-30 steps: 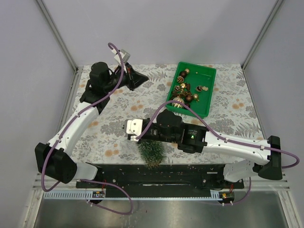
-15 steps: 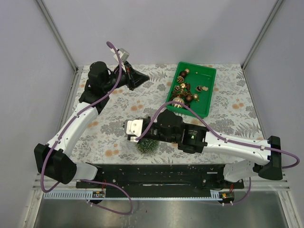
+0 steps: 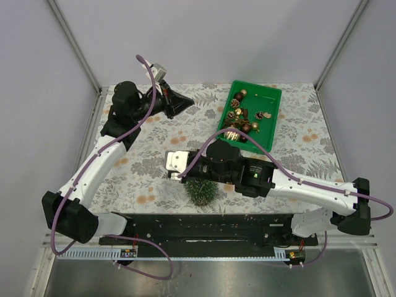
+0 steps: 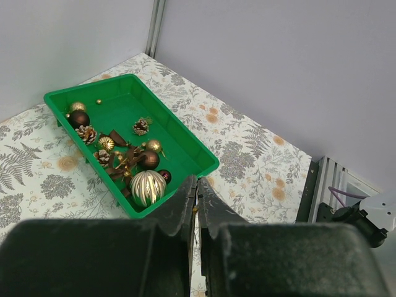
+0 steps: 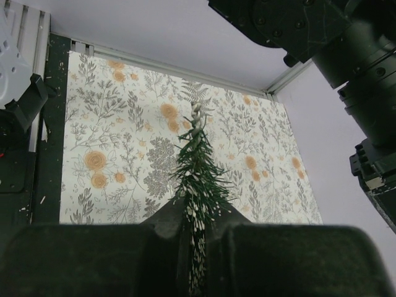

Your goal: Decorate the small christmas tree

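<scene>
- Top view: the small christmas tree is at the near edge of the table, about mid-width, just under the right arm's wrist. From above it shows only as a round bristly clump. The base is hidden, so I cannot tell whether it touches the cloth.
- Right wrist view: the same tree is seen lengthwise, tip pointing away from the camera, pale frosted bristles clear. The right gripper has its jaws pinched on the lower part of the tree, with bristles spilling out around the fingers. In the top view this grip is covered by the wrist housing.
- Top view: the left gripper is over the far left of the table, aimed toward the green bin and well apart from the tree.
- Left wrist view: the left gripper has its jaws pressed nearly together, with only a slit between and nothing held.
- Left wrist view also resolves what is in the bin: ornaments, namely pine cones, dark balls and a large striped gold ball at the near end. The top view gives only a small cluster.
</scene>
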Action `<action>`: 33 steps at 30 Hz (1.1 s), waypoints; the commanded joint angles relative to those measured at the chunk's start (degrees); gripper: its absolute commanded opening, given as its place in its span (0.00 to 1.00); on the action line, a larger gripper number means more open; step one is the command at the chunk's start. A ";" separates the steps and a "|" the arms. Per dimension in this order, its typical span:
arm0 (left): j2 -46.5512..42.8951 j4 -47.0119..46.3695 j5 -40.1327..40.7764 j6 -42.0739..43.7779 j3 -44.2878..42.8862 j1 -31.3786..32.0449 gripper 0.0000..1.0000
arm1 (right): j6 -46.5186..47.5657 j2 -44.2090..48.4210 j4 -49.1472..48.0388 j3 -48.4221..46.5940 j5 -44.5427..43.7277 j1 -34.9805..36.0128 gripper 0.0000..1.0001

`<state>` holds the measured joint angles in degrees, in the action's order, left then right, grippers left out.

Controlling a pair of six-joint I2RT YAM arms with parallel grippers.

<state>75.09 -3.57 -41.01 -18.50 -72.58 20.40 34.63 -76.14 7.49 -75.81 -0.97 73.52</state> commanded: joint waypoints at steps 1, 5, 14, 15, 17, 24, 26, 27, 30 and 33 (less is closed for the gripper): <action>-2.23 -3.63 -1.70 -0.66 0.24 -0.10 0.07 | -2.29 1.17 0.78 -2.50 0.53 -0.65 0.00; -2.58 -3.98 -1.96 -0.75 0.77 -0.10 0.07 | -3.25 1.34 -0.98 -0.22 0.71 -0.65 0.00; -2.67 -5.65 -2.75 -1.45 1.47 -0.10 0.06 | -8.61 1.69 -0.11 1.28 -1.48 -0.83 0.38; -2.67 -5.65 -2.75 -1.45 1.47 -0.10 0.06 | -9.83 1.61 0.59 0.84 -1.58 -1.00 0.51; -2.58 -5.74 -3.02 -1.63 1.47 -0.10 0.06 | -12.47 2.13 2.35 -0.65 -1.23 -1.53 0.74; -2.05 -6.09 -3.20 -1.63 1.47 -0.10 0.06 | -19.51 5.91 7.27 -6.89 7.38 -4.87 0.99; -1.88 -6.18 -3.28 -1.63 1.47 -0.19 0.06 | -20.39 7.05 8.24 -8.12 8.44 -6.19 0.99; -1.88 -6.27 -3.37 -1.63 1.47 -0.10 0.06 | -20.57 7.75 8.33 -8.12 8.53 -6.71 0.99; -1.79 -6.45 -3.37 -1.63 1.47 -0.10 0.06 | -21.09 10.12 8.60 -8.13 7.22 -9.35 0.99; -1.61 -6.71 -3.72 -1.97 1.30 -0.19 0.06 | -23.20 12.06 8.25 -7.51 5.19 -14.35 0.99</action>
<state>74.28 -6.20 -42.85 -19.57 -71.20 20.40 14.98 -66.78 16.19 -81.73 5.61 64.05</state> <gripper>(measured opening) 0.065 0.990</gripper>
